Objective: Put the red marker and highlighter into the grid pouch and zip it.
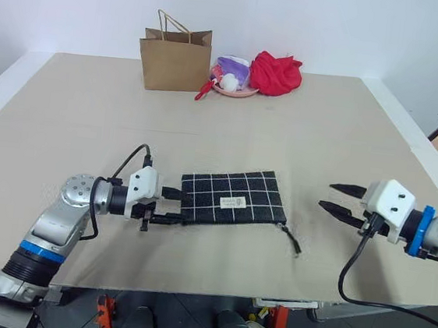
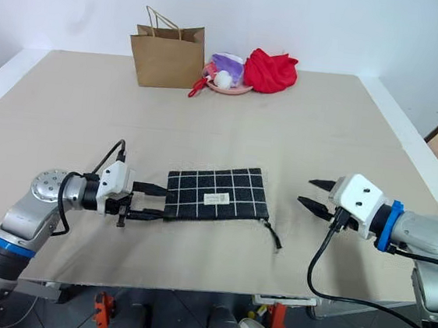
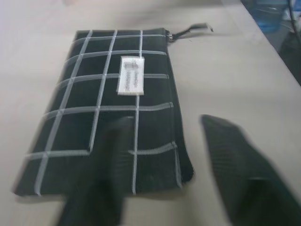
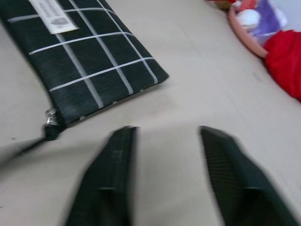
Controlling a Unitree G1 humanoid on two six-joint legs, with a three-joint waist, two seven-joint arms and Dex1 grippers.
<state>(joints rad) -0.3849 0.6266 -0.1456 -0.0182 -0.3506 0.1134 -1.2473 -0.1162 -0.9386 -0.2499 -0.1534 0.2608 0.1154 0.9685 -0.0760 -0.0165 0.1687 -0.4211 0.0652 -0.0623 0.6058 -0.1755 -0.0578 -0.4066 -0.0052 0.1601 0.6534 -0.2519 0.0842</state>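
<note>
grid pouch (image 1: 233,197) flat between both released claws, left claw (image 1: 174,206) at its edge, right claw (image 1: 339,202) apart

Cloth, paper and plastic on a matt worktop

The pouch (image 1: 233,197) is woven black cloth, matt, with thin white grid lines, a small white sewn label (image 3: 130,81), a metal zip pull and a dark cord (image 1: 292,239). The worktop (image 1: 76,110) under it is beige, smooth and matt, with faint creases like a laid sheet. Behind the pouch, at the worktop's far edge, the bag (image 1: 174,59) is brown kraft paper, dull, with twisted paper handles; beside it a pink dish (image 1: 234,90) looks like smooth glossy plastic, and the red bundle (image 1: 275,74) is soft crumpled cloth. Each claw, left (image 1: 169,206) and right (image 1: 339,202), has matt black ribbed fingers on a glossy white plastic housing; the left arm is brushed silver metal.
</note>
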